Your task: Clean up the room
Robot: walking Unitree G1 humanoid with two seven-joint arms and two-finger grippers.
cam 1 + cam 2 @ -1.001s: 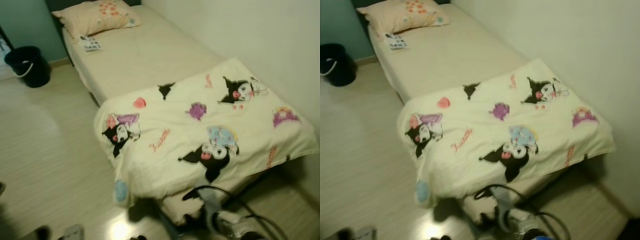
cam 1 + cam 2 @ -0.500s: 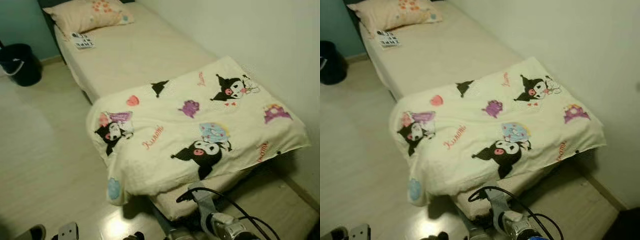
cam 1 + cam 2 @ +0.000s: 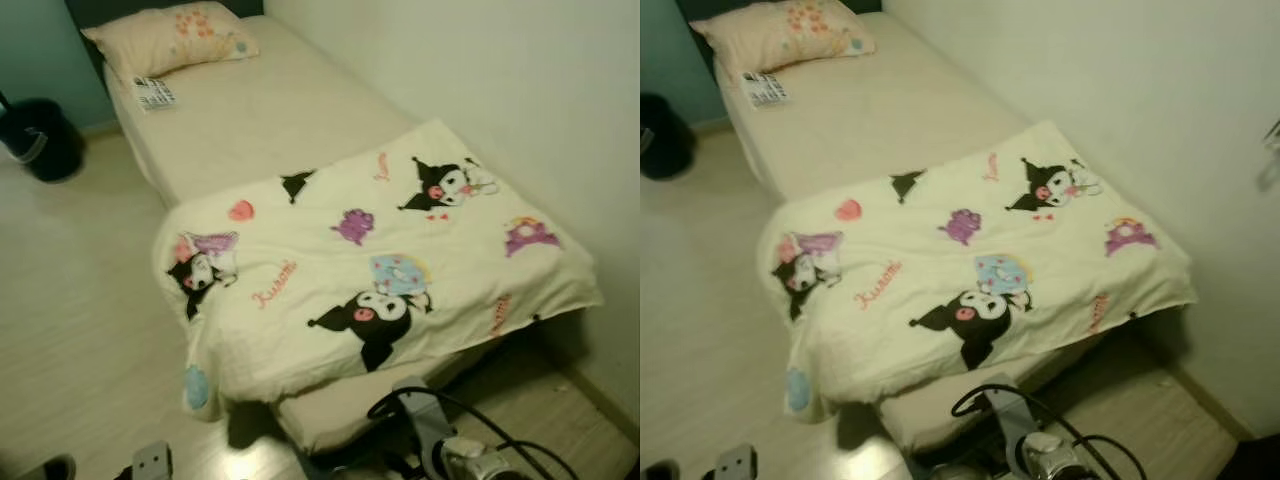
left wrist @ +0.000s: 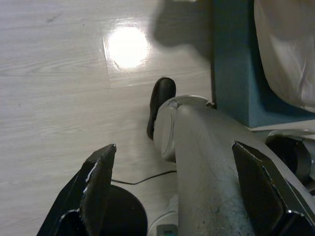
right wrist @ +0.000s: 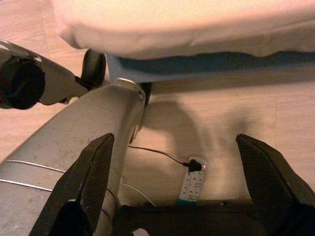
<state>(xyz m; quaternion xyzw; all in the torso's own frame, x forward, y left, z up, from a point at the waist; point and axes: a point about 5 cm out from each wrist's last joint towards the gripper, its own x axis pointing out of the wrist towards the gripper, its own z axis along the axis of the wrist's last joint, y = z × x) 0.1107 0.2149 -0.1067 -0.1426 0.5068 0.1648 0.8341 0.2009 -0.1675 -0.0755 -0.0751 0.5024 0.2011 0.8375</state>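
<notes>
From the head views, you face one bed [image 3: 260,120] with one cartoon-print blanket [image 3: 380,270] spread over its foot, one pillow [image 3: 170,35], one small printed card [image 3: 155,93] beside it, and one dark bin [image 3: 40,140] on the floor; to tidy well, I'd grip a blanket corner, not the middle. In the left wrist view, the left gripper [image 4: 184,184] hangs spread apart over wood floor. In the right wrist view, the right gripper [image 5: 179,179] is likewise apart, empty, above one power strip [image 5: 193,179].
</notes>
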